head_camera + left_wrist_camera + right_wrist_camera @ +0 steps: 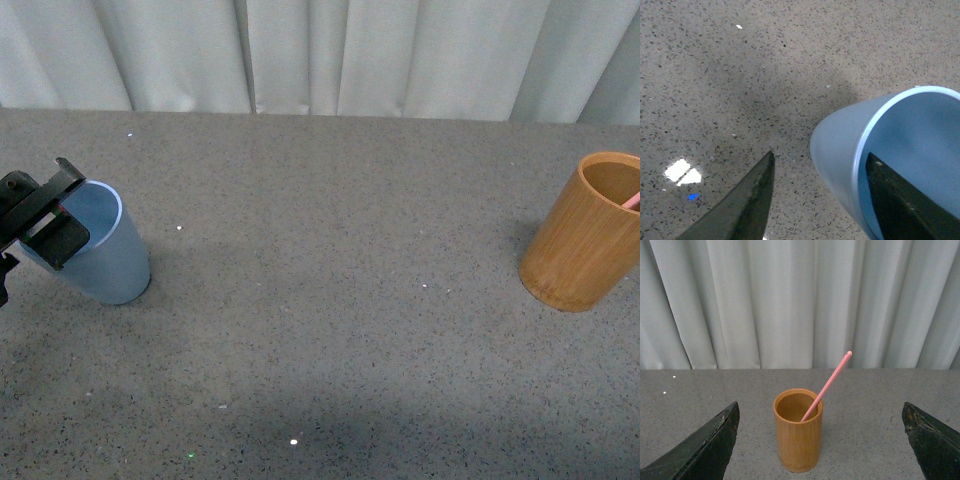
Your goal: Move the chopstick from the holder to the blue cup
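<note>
Left end effector (820, 154), open, straddles the wall of the blue cup (112, 262), seemingly steadying it for the chopstick (827, 384) in the holder (797, 440).

At the front view's right edge the holder (585, 235) is being cropped, with only a pink sliver of the chopstick (632, 200) showing, while the left hand (58, 208), itself being cut by the left edge, is covering part of the blue cup (112, 262).
</note>
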Controlling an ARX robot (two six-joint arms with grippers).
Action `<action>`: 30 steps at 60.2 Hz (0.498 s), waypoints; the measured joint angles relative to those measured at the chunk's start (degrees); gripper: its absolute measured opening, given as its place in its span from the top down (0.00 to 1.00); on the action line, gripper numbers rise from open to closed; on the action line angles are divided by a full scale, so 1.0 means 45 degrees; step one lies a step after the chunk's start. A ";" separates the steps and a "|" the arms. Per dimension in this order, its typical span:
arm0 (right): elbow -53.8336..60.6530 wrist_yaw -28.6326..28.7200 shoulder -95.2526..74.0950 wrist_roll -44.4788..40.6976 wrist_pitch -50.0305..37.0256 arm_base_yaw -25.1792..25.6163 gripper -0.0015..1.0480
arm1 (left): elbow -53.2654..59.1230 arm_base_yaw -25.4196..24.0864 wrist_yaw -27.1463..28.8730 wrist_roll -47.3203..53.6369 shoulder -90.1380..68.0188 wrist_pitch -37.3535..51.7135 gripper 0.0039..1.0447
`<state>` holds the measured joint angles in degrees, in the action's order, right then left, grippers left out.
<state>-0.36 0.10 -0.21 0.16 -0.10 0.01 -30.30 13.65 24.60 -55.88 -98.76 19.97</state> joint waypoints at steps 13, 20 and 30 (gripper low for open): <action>0.0000 -0.0005 0.0000 0.0000 0.0000 0.0000 0.09 | 0.0005 0.0053 -0.0724 -0.0549 -0.0170 0.0495 0.83; 0.0000 -0.0005 0.0000 0.0000 0.0000 0.0000 0.09 | 0.0019 0.0053 -0.0913 -0.0685 -0.0189 0.0738 0.97; 0.0000 -0.0005 -0.0005 0.0000 0.0000 0.0000 0.09 | 0.0029 -0.0015 -0.1263 -0.0520 -0.0117 0.1078 0.97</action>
<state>-0.36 0.08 -0.23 0.16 -0.10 0.01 -30.17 13.58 18.92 -58.22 -99.29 24.82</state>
